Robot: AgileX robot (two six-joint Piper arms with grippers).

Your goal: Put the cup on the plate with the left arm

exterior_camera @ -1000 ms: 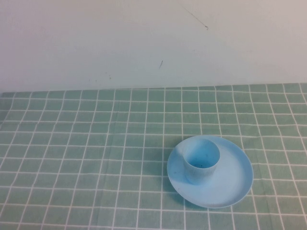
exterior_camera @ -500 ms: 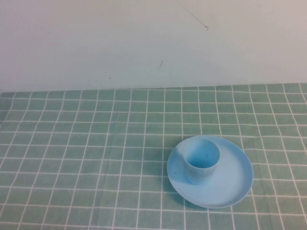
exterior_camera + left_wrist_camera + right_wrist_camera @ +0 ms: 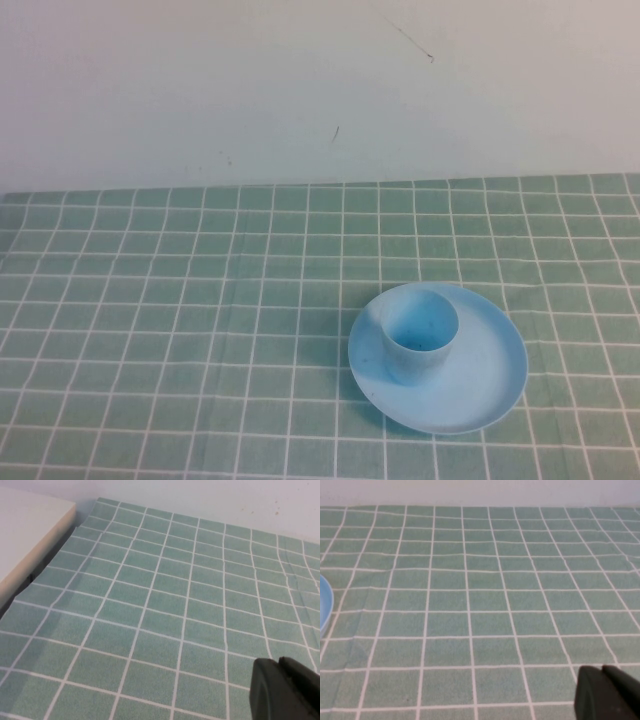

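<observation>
- Standing upright, the cup (image 3: 420, 342) sits on the plate (image 3: 490, 385), toward the plate's left-rear part, mouth up.
- Plate rests flat on the tabletop (image 3: 160, 330), right of centre, on a green cloth with white grid lines; its edge also shows in the right wrist view.
- Left gripper (image 3: 290, 690): dark fingers pressed together, holding nothing, over bare cloth, apart from cup and plate.
- Right gripper (image 3: 610, 692): dark tip over the cloth, clear of the plate; cannot tell how it stands.
- Pale wall (image 3: 300, 90) behind the tabletop.
</observation>
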